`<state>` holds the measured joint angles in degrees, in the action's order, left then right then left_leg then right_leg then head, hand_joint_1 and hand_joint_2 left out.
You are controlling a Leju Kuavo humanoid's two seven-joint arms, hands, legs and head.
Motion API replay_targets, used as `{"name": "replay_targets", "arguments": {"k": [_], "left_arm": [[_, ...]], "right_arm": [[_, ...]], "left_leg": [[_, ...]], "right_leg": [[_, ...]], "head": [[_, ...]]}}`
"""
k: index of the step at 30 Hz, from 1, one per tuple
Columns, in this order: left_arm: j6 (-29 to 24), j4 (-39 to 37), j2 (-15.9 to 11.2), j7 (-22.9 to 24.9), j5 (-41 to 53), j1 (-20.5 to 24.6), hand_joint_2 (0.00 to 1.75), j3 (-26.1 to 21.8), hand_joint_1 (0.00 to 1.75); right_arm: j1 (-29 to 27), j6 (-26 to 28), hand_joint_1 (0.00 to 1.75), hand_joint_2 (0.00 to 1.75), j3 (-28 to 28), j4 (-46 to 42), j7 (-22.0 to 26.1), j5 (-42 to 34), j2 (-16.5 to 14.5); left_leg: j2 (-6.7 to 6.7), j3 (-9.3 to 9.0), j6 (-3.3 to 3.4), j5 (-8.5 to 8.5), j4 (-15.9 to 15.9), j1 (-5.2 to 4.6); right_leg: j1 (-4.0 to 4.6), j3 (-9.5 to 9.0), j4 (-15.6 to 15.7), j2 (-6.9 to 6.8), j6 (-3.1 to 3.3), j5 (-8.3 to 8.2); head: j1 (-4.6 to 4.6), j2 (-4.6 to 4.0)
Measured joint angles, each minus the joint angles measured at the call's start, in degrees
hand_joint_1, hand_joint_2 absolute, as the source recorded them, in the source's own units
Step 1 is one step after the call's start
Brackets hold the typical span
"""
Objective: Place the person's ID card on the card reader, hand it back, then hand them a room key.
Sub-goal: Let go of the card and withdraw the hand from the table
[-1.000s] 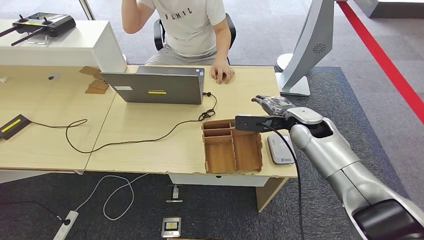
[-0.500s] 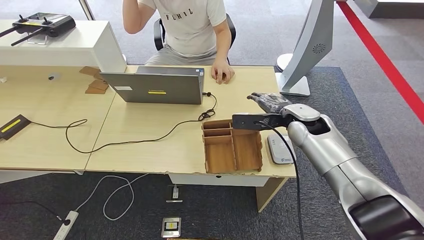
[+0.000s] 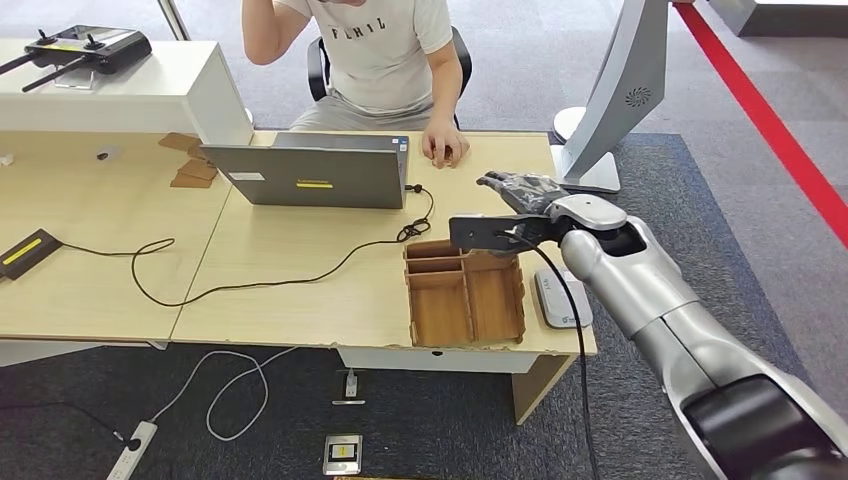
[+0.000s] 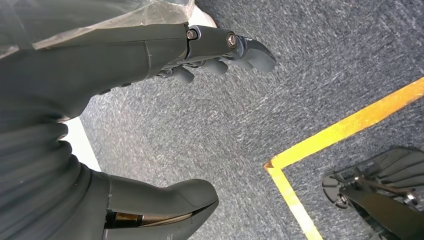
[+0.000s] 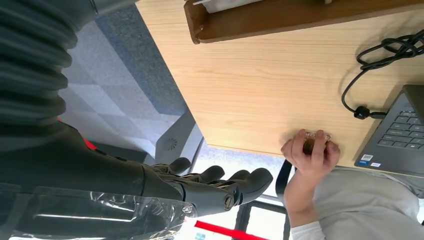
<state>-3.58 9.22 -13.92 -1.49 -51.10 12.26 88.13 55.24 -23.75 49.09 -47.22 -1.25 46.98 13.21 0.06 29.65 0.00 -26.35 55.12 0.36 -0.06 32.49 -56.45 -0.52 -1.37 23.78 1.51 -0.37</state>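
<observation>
Card reader flat at the near right corner of the table

The card reader (image 3: 555, 300) is a slim, light grey slab with rounded corners and a small blue mark at its near end. It lies flat on the pale wooden table (image 3: 300, 300), long side running near to far, just right of the brown wooden tray (image 3: 467, 300). Its near end is close to the table's front edge. The right arm (image 3: 640, 290) and a black cable cross over its right side, hiding that part.

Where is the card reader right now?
In the head view, the card reader lies flat near the table's right front corner, just right of the wooden tray and partly under the robot's right arm.
</observation>
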Motion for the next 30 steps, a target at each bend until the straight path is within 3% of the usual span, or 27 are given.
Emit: {"name": "replay_targets", "arguments": {"k": [30], "left_arm": [[-0.01,0.0,-1.3,0.26,-1.67,-0.67,1.75,-0.07,0.0]], "right_arm": [[1.0,-0.98,0.0,1.75,1.01,3.66,0.97,-0.4,-3.08]], "left_leg": [[0.01,0.0,0.0,0.0,0.0,0.0]], "right_leg": [[0.0,0.0,0.0,0.0,0.0,0.0]], "head": [[0.0,0.0]]}}
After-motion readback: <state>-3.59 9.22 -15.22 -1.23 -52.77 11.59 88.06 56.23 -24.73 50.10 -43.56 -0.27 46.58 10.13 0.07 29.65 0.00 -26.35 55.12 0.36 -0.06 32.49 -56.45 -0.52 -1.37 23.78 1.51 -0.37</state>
